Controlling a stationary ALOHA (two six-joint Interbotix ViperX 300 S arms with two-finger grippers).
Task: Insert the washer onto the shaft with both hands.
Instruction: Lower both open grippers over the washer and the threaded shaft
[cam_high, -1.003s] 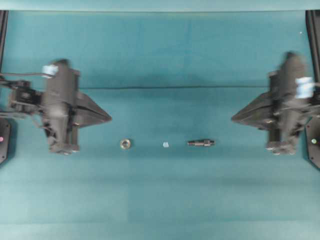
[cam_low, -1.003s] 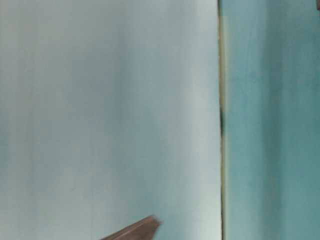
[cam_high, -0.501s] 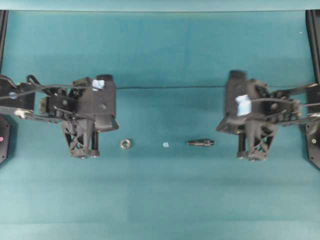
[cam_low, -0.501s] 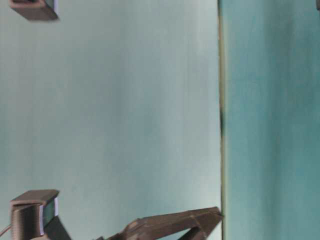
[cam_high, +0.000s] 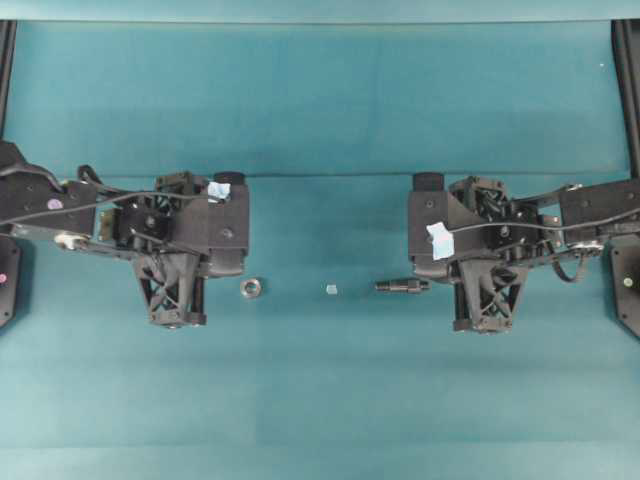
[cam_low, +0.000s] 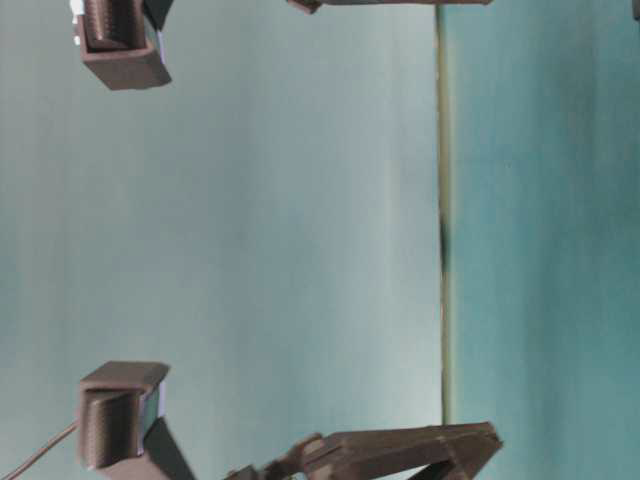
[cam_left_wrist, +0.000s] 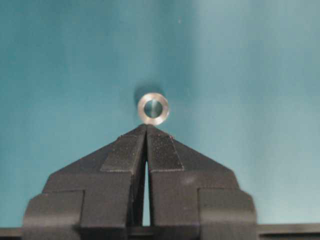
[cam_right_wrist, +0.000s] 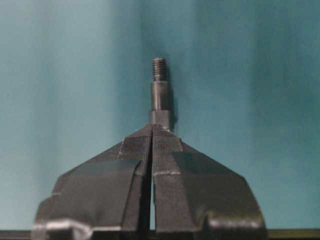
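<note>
The washer (cam_high: 251, 288), a silvery ring, lies flat on the teal cloth left of centre. The shaft (cam_high: 402, 286), a dark stepped pin, lies to its right, pointing left and right. My left gripper (cam_high: 175, 300) hangs just left of the washer, and my right gripper (cam_high: 487, 305) hangs just right of the shaft. In the left wrist view the left gripper (cam_left_wrist: 146, 126) is shut and empty, with the washer (cam_left_wrist: 153, 109) just beyond its tips. In the right wrist view the right gripper (cam_right_wrist: 151, 126) is shut and empty. It hides the near end of the shaft (cam_right_wrist: 161, 95).
A tiny pale scrap (cam_high: 331, 289) lies between washer and shaft. A fold line (cam_high: 320, 176) crosses the cloth behind both grippers. Black posts (cam_high: 628, 60) stand at the far corners. The sideways table-level view shows a black finger (cam_low: 400, 455) reaching down toward the table.
Both arms have swung in from the table's sides toward the middle and tipped their fingers down beside the parts. The washer, the scrap and the shaft have not moved.
</note>
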